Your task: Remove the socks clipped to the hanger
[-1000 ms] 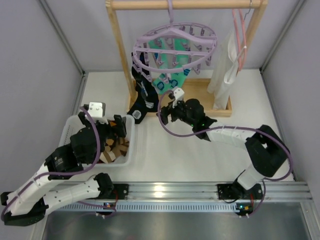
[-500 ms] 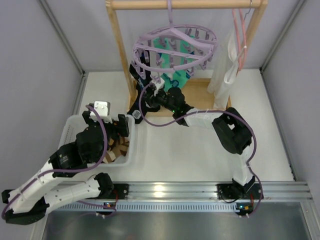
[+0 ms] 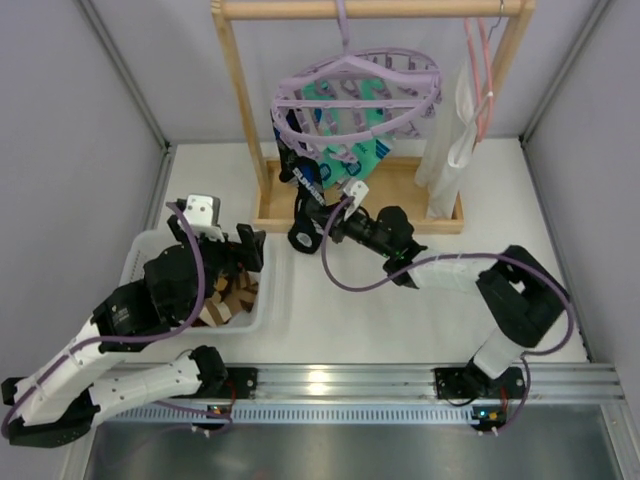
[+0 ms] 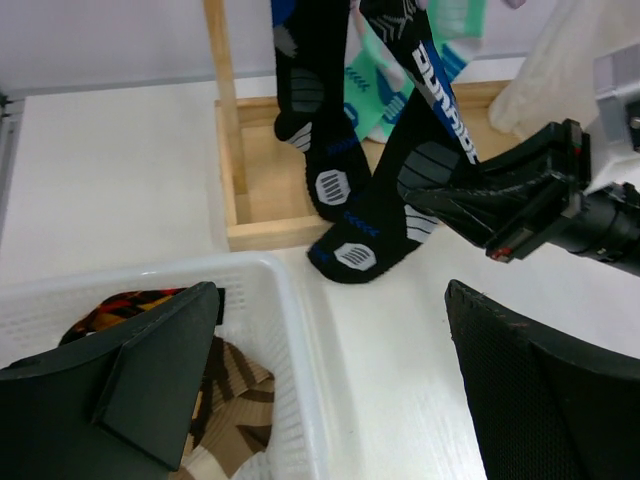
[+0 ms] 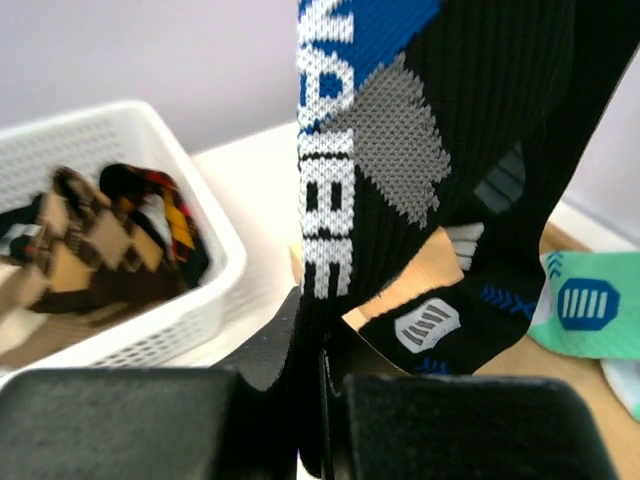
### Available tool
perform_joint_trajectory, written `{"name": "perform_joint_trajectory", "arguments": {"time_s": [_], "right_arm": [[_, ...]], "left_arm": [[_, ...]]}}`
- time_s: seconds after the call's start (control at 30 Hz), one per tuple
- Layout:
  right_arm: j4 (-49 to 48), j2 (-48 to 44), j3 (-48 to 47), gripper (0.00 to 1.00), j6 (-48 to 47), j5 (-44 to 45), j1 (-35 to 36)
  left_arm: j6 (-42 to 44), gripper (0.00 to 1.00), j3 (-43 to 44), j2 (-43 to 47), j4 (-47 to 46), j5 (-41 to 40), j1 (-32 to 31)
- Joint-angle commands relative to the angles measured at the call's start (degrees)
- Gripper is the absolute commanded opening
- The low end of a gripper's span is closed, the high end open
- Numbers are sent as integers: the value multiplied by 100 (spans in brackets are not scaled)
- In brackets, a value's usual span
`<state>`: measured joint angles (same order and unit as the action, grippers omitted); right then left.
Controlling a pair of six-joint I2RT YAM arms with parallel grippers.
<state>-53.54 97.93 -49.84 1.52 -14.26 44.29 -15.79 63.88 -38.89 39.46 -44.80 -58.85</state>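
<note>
Mostly white table [image 3: 350, 320], grey walls [image 3: 60, 150]; right tool [image 5: 322, 385] pinching black sock [image 5: 400, 150].

This is a robotics lab cell. Plain grey wall panels [image 3: 70, 110] box in a white table [image 3: 380, 330] edged by an aluminium mounting rail [image 3: 340, 378].

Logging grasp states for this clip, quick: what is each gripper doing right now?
Left gripper: open, holding nothing.
Right gripper: closed on the black sock.
</note>
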Motion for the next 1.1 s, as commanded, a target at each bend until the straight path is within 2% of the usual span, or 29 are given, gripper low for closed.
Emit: {"name": "perform_joint_trajectory", "arguments": {"time_s": [0.0,0.13,0.2,0.37,0.47,0.6,0.8,0.87,1.07], "right_arm": [[-55,-1211,404,0,235,-332,62],[352,-2171,1299,0,437,-182,44],[449,-2557,1529,0,550,-112,62],[616,-2920,1943,0,762,10,193],[521,-3104,2180,0,919,134,316],[362,-3508,2576,0,1148,283,317],[502,-3764,2611,0,1377,371,352],[529,-3816,2611,0,1395,529,378],[485,-3939,2629,0,1500,556,440]], "left_arm": [[-432,98,493,-188,-176,445,5],[-890,98,1099,-653,-176,252,14],[-943,98,1679,-1171,-158,51,14],[-1162,98,2838,-2330,-176,103,5],[-1207,98,3182,-2753,-228,339,14],[-1216,98,3272,-3036,-588,1077,14],[-1198,98,3210,-3466,-1133,1535,5],[-1137,98,3420,-3765,-1178,1509,5],[-926,96,3781,-4310,-1178,525,5]]}}
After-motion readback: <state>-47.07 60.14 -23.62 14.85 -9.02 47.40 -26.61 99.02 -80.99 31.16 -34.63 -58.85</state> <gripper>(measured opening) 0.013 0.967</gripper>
